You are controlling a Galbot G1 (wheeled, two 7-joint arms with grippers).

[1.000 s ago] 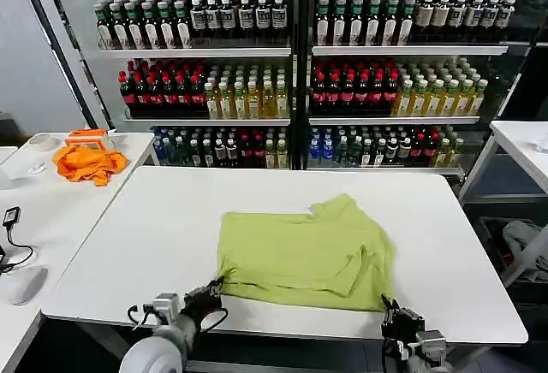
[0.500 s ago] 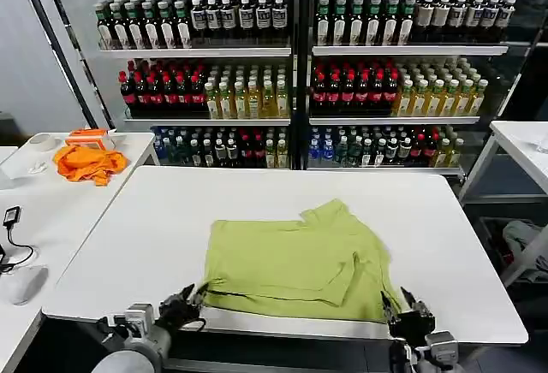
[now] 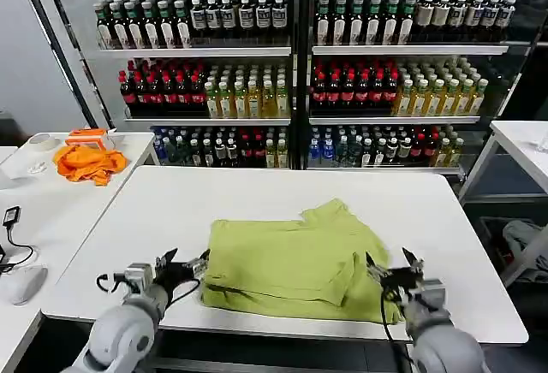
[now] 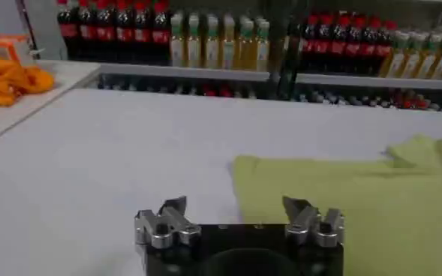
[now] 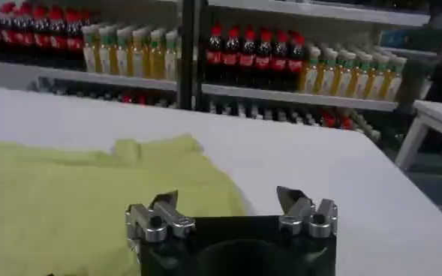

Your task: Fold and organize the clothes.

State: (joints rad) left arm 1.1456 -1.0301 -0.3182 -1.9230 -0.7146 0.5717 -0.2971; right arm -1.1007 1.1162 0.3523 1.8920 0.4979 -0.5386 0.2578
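Note:
The light yellow-green T-shirt (image 3: 295, 260) lies partly folded on the white table (image 3: 171, 210), near its front edge. My left gripper (image 3: 184, 266) hovers open at the shirt's left edge, and in the left wrist view the left gripper (image 4: 236, 205) straddles the edge of the cloth (image 4: 356, 202). My right gripper (image 3: 390, 269) is open over the shirt's front right corner. In the right wrist view the right gripper (image 5: 228, 201) sits above the shirt's corner (image 5: 70, 195), holding nothing.
An orange cloth (image 3: 86, 162) and an orange-white tool lie on a side table (image 3: 51, 210) at the left, with a mouse and cable nearer. Shelves of bottles (image 3: 300, 74) stand behind. Another white table (image 3: 522, 146) stands at the right.
Both grippers rose from the shirt's front corners to the shirt's left and right sides. The shirt's front edge shifted slightly left and toward the table's front edge over the second.

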